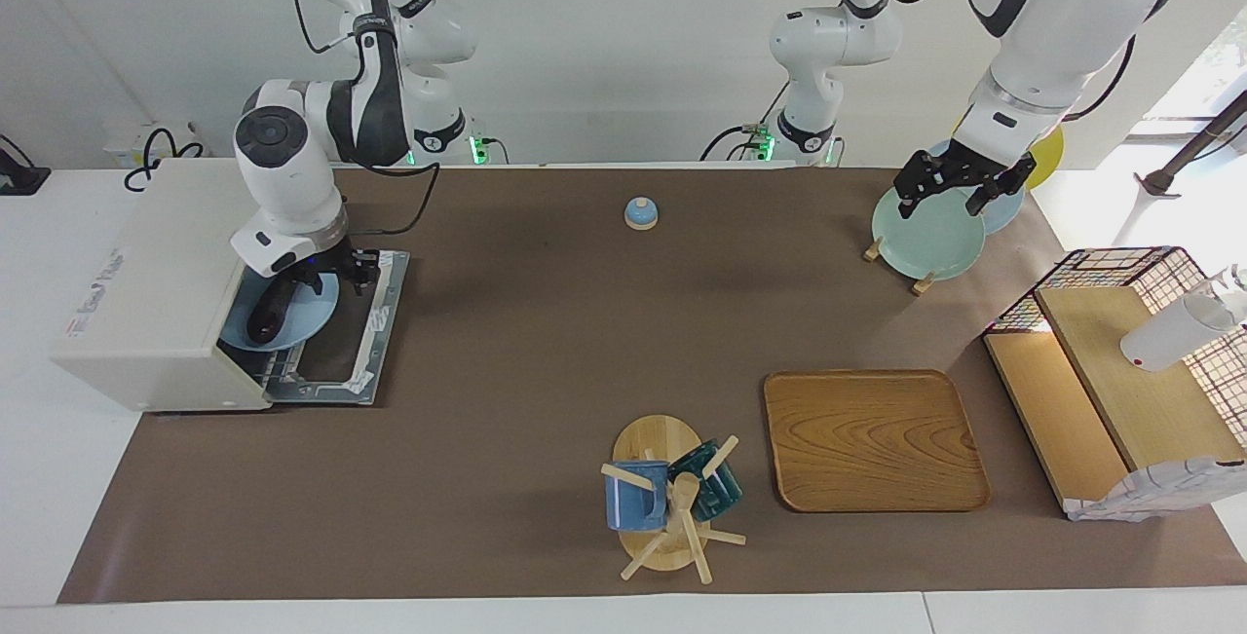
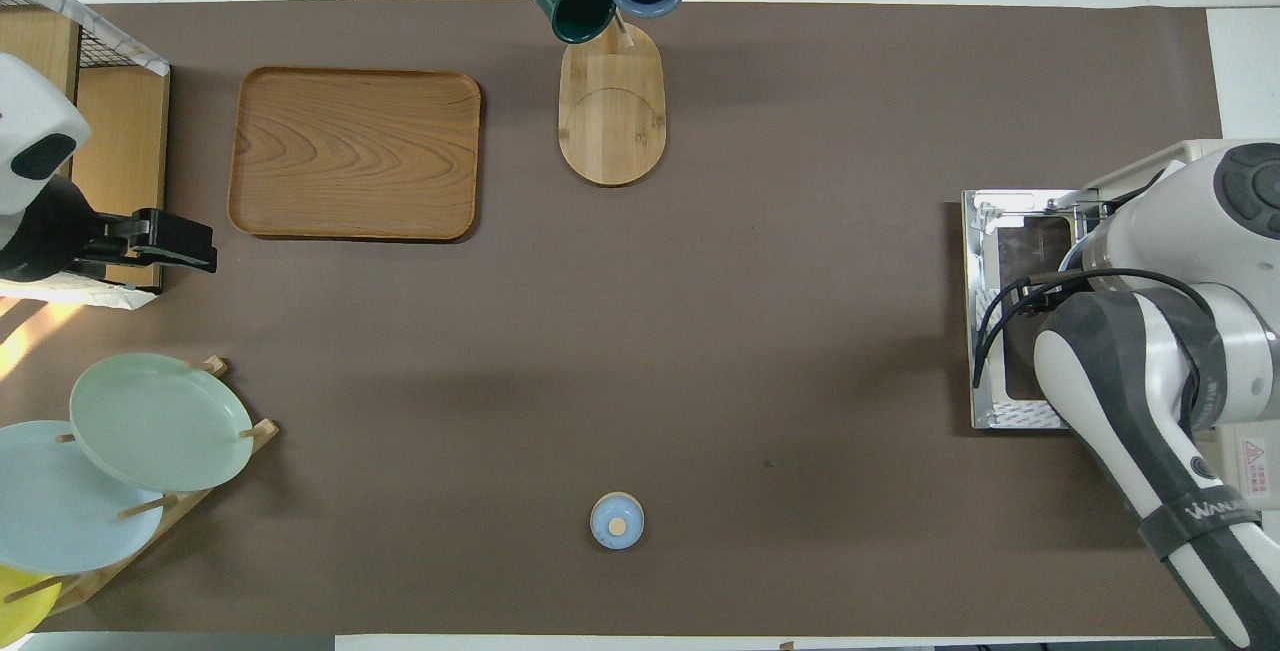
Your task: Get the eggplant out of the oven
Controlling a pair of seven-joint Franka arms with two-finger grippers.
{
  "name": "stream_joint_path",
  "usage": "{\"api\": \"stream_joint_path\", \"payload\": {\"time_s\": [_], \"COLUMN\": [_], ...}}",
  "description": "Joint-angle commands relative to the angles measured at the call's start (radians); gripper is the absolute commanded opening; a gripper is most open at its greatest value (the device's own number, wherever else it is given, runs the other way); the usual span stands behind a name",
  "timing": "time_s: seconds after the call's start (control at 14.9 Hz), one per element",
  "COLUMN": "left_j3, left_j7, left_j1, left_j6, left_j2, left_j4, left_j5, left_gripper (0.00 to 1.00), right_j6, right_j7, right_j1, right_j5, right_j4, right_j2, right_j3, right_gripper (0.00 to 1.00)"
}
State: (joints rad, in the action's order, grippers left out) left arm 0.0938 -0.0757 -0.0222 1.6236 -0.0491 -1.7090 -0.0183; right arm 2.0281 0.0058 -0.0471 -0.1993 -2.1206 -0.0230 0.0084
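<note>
Nearest the facing camera stands a mug rack (image 1: 661, 493) with a blue mug (image 1: 635, 496) and a green mug (image 1: 713, 480), and beside it, toward the left arm's end of the table (image 1: 546, 342), lies a wooden tray (image 1: 874, 439). A wire shelf (image 1: 1120, 361) stands at that end, and nearer the robots a plate rack (image 1: 925, 235) holds plates. The left end effector (image 1: 960, 184) hangs beside the wire shelf with its fingers spread and nothing between them.

At the right arm's end stands the oven (image 1: 146, 293), with its door (image 1: 365, 322) folded down flat onto the table. At the oven's mouth a blue plate (image 1: 307, 317) carries the eggplant (image 1: 273, 308), part of it out over the door. The right end effector (image 1: 336, 269) is low over the plate, at the eggplant's upper end; its fingers are partly open and closing, but whether they touch the eggplant I cannot tell, since the wrist hides them. From overhead the right arm covers plate and eggplant alike.

A small blue bell (image 1: 640, 213) sits mid-table, near the robots.
</note>
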Motion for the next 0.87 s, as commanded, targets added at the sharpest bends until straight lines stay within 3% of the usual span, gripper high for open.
{"api": "stream_joint_path", "payload": {"time_s": [0.0, 0.34, 0.4, 0.47, 0.54, 0.81], "left_j3": [0.003, 0.003, 0.003, 0.003, 0.003, 0.003], "left_j7": [0.007, 0.007, 0.007, 0.008, 0.01, 0.013], "left_j1": [0.008, 0.01, 0.01, 0.008, 0.008, 0.008], "left_j6": [-0.004, -0.001, -0.005, -0.007, -0.007, -0.005], "left_j2": [-0.018, -0.018, -0.018, -0.018, -0.018, -0.018], "left_j4": [-0.018, -0.018, -0.018, -0.018, -0.018, -0.018], "left_j5": [-0.012, -0.012, -0.012, -0.012, -0.012, -0.012], "left_gripper": [1.0, 1.0, 1.0, 1.0, 1.0, 1.0], "right_j6": [0.058, 0.138, 0.138, 0.139, 0.139, 0.078], "right_j7": [-0.038, -0.078, -0.079, -0.081, -0.083, -0.069], "right_j1": [-0.019, -0.039, -0.037, -0.036, -0.036, 0.03], "right_j5": [-0.015, -0.014, -0.014, -0.014, -0.014, -0.009], "right_j4": [-0.065, -0.114, -0.122, -0.125, -0.13, -0.089], "right_j2": [0.028, 0.037, 0.038, 0.038, 0.037, 0.028], "right_j3": [0.01, 0.01, 0.01, 0.01, 0.01, 0.018], "right_gripper": [0.57, 0.37, 0.27, 0.08, 0.0, 0.0]}}
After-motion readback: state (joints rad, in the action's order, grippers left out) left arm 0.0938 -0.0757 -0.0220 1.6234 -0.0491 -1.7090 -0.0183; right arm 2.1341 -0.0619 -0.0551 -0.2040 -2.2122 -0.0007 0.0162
